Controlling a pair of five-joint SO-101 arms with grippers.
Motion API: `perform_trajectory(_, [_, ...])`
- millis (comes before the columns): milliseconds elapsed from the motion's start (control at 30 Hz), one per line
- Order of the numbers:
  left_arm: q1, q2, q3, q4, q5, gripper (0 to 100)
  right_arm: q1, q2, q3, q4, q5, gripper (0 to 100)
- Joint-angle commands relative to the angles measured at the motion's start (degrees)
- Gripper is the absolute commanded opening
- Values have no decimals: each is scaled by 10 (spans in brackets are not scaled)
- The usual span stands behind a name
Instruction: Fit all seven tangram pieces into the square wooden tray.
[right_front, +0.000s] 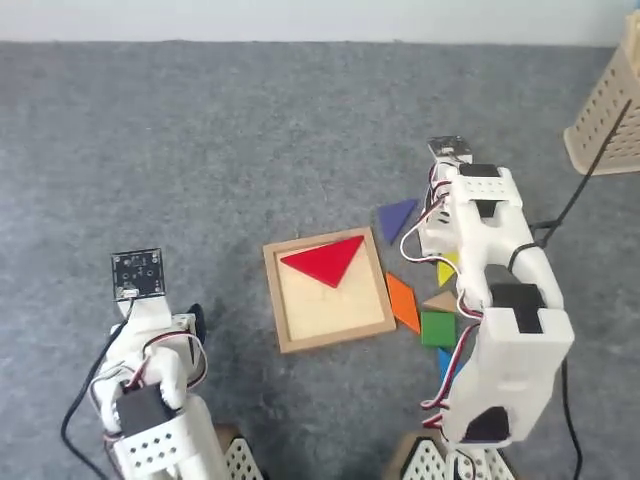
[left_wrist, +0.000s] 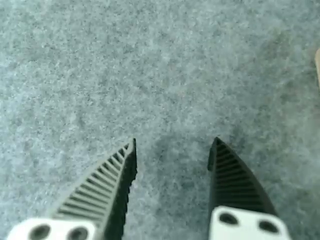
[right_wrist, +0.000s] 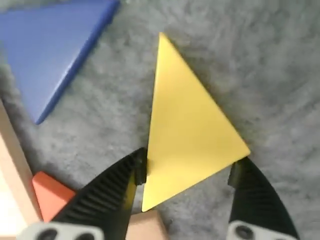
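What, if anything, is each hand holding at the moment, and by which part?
The right hand pinches the yellow triangle, one finger on an edge, the other at the opposite corner. The left hand is open, holding nothing.

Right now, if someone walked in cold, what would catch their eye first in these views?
The red triangle stands out first, lying alone in the far part of the wooden tray in the middle of the grey carpet. Next comes the yellow triangle, right under the right hand. The blue triangle, orange piece and green square lie loose on the right arm's side of the tray.
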Motion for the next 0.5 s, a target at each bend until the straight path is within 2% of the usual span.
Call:
perform_trajectory(0, [4,-7,-3,2,5,225,14,-16,-55,0,21,253])
perform_trajectory(200, [4,-7,-3,2,5,225,14,0,-120,0,23,253])
perform_trajectory(367, [4,-7,-3,2,5,225,14,29,-123,-6,89,253])
perform_trajectory(467, [4,-7,-3,2,5,225,15,46,-123,-7,104,253])
